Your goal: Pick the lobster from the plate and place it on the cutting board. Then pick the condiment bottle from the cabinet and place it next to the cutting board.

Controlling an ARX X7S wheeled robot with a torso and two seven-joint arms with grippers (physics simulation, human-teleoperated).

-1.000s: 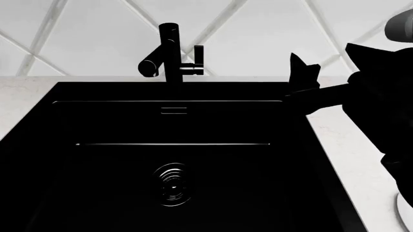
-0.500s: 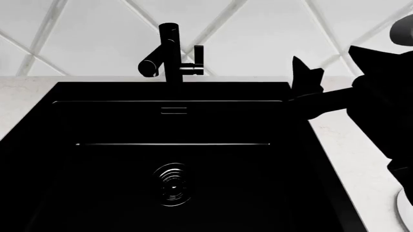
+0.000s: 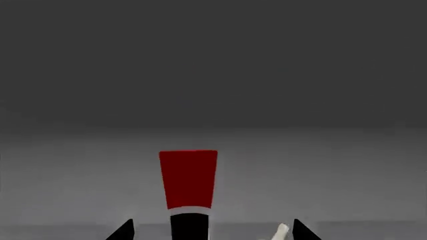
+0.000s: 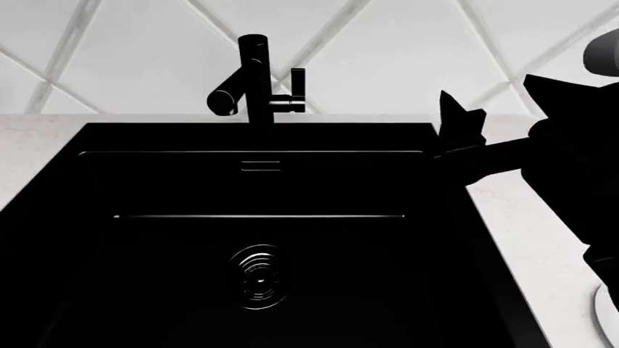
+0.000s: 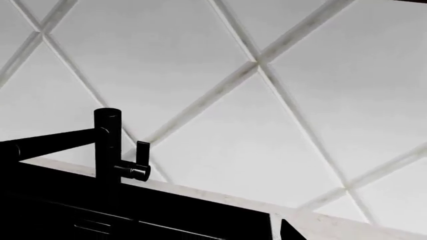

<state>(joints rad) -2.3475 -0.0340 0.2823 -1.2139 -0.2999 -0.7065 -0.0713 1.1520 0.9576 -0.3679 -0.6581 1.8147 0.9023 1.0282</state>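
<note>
In the left wrist view the condiment bottle (image 3: 189, 180) stands upright on a grey shelf, with a red cap over a dark body. My left gripper (image 3: 213, 234) is open, its fingertips (image 3: 301, 231) wide apart on either side of the bottle and not touching it. In the head view my right gripper (image 4: 462, 110) hovers over the counter at the sink's back right corner and looks open and empty. One of its fingertips (image 5: 288, 231) shows in the right wrist view. A sliver of the white plate (image 4: 609, 315) shows at the lower right edge. The lobster and cutting board are out of view.
A black sink (image 4: 58, 188) fills the head view, with a black faucet (image 4: 254, 80) behind it and a white tiled wall beyond. White marble counter (image 4: 522, 239) runs along the sink's right. A small whitish object (image 3: 280, 232) lies beside the bottle.
My right arm has drifted slightly to the right in the head view. Nothing else has moved.
</note>
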